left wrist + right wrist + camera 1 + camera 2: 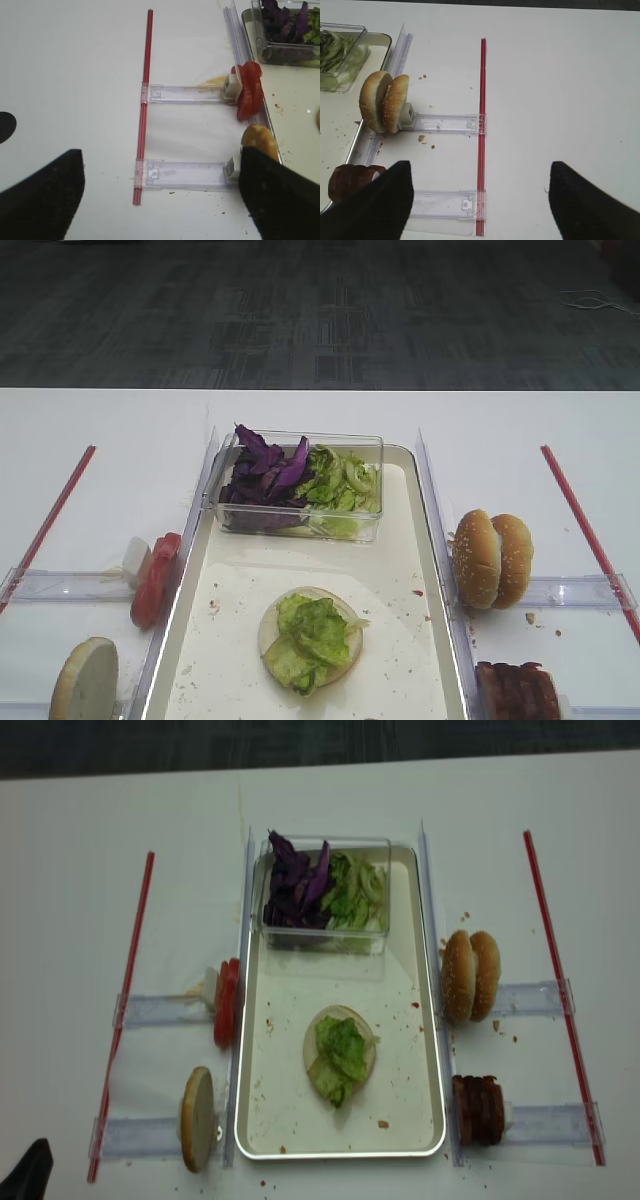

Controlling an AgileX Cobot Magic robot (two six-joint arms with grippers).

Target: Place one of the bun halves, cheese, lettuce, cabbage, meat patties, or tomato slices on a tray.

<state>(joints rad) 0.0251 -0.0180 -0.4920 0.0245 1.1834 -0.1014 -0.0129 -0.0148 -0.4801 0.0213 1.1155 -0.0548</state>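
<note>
Already on the tray (425, 570): bun base topped with lettuce (310, 638). Left to add, beside wide, empty right fingers (357, 210): meat patties (349, 181). Left fingers (277, 200) wide too.

Bright even overhead light, soft shadows, slightly blurry, washed-out whites

One tray (430, 1020), four bun halves (472, 975), one clear box (325, 935)

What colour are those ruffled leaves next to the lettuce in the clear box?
Dark purple. The cabbage shows best in the exterior high view.
</note>
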